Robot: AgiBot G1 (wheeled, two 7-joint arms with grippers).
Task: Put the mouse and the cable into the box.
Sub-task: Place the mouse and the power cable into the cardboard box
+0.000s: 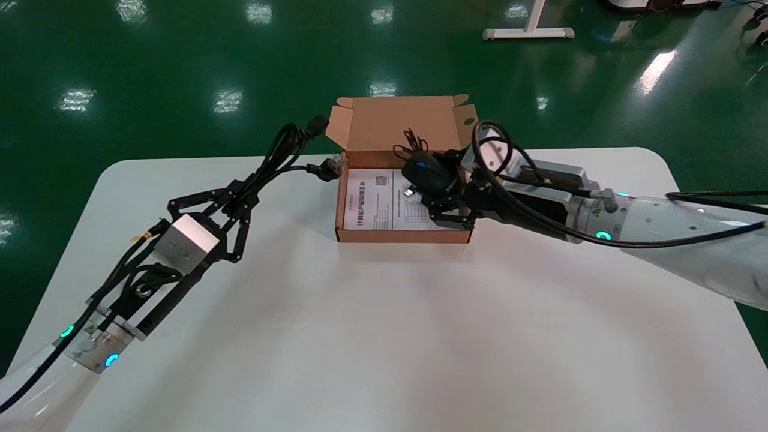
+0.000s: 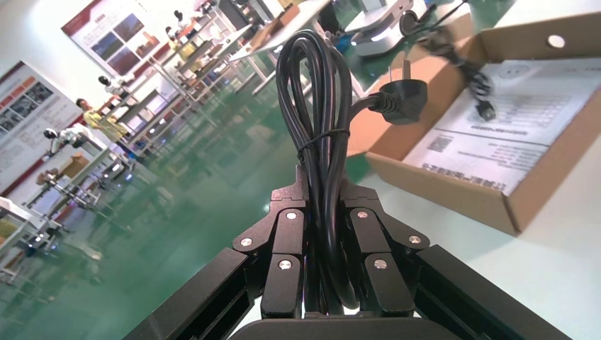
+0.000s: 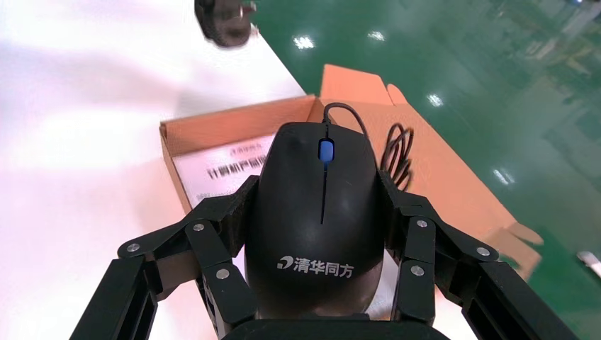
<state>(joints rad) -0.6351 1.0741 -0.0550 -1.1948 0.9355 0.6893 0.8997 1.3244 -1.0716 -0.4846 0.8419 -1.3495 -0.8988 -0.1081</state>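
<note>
As the right gripper is side-pinching the slick mouse over the box, the left gripper is clamping the floppy cable alongside.

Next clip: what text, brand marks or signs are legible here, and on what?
"清华同方", with a logo: on the mouse in the right gripper.
Paper sheet in the box: heading, QR code and table, too small to read.
Posters behind the left gripper and its cable: blurred, unreadable.
</note>
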